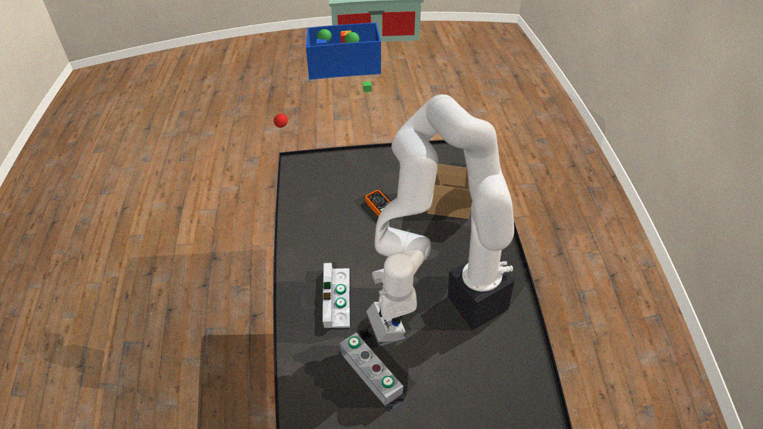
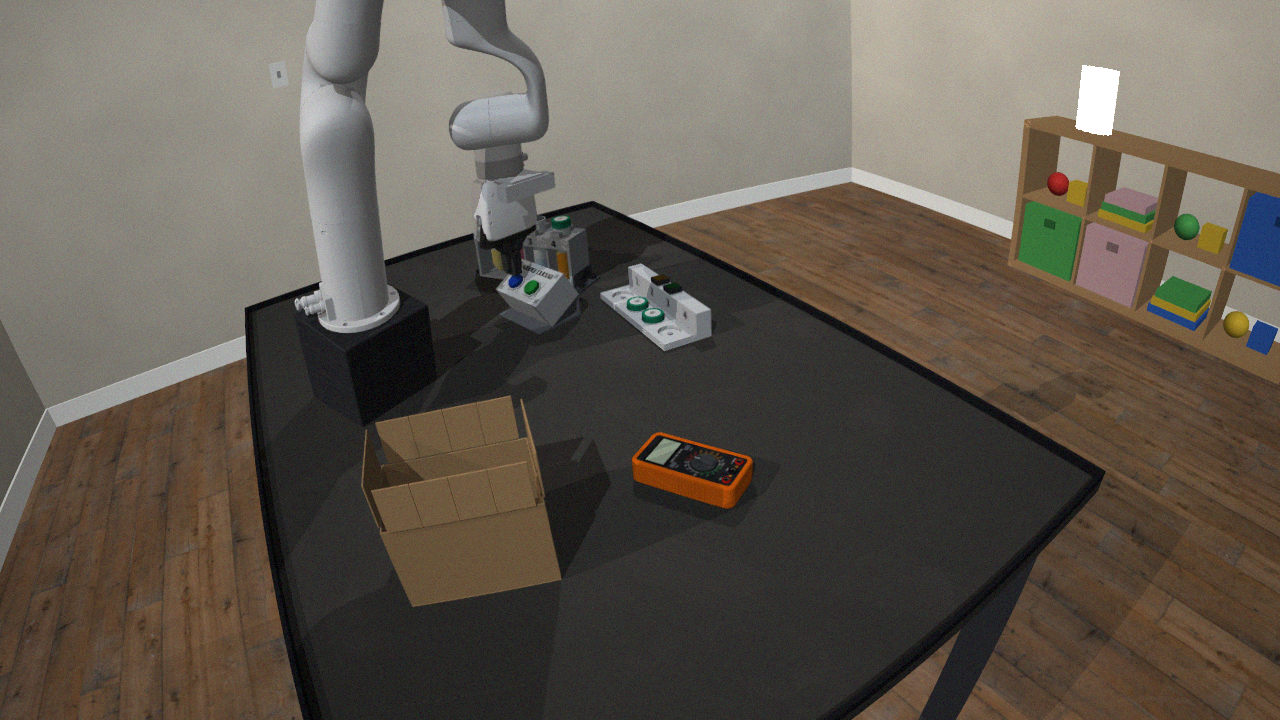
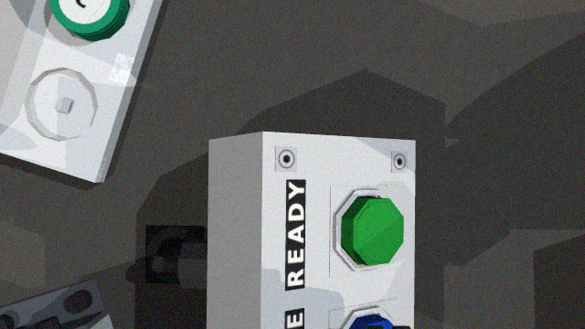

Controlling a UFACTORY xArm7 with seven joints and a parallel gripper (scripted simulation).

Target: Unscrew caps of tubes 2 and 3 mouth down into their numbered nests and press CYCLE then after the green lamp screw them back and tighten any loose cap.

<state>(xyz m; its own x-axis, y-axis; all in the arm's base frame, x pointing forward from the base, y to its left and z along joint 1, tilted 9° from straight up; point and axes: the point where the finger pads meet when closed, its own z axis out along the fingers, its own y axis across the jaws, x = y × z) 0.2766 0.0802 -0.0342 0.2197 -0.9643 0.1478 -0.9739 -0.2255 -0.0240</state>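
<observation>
My gripper (image 1: 395, 322) is shut and empty. It points down over the blue CYCLE key (image 2: 514, 281) end of the white key housing (image 1: 386, 323). The wrist view shows the green READY key (image 3: 372, 230) and the top edge of the blue key (image 3: 370, 322). The cap tray (image 1: 335, 297) holds two green caps mouth down in its two middle nests (image 1: 340, 289) (image 1: 340, 303). Its two lamps (image 1: 326, 290) look dark. The decapping station (image 1: 371, 367) has caps on its end tubes (image 1: 353, 342) (image 1: 387, 381). Its two middle tubes (image 1: 365, 354) (image 1: 376, 367) stand open.
An open cardboard box (image 2: 456, 497) stands near the arm's base. An orange multimeter (image 2: 691, 468) lies mid-table. The tray's empty end nest (image 3: 60, 104) shows at the upper left of the wrist view.
</observation>
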